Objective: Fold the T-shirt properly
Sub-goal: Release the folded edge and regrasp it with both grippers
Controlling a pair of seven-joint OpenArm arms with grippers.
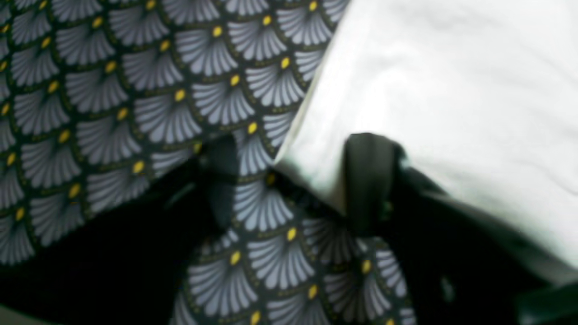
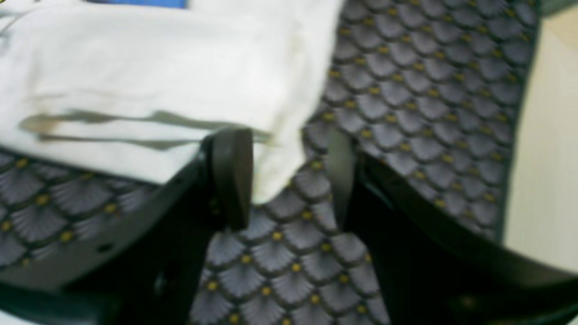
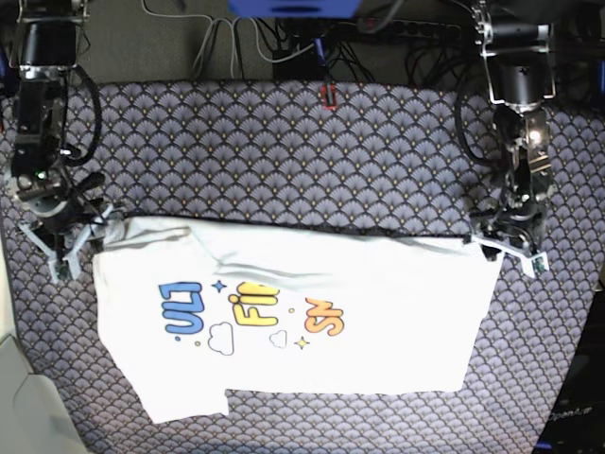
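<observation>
Left gripper [image 3: 509,248] is set at the T-shirt's [image 3: 378,312] far right corner, grip unclear; right gripper [image 3: 68,248] is spread around the far left corner. The shirt is laid flat on the patterned counter [image 3: 284,151], long axis left-right, print sideways as seen from the near side.

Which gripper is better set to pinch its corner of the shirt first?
Left gripper: one finger already sits against the T-shirt edge. The right gripper stands open, the corner only partly between its jaws.

Both wrist views are blurred; the base view is sharp and evenly lit.
</observation>
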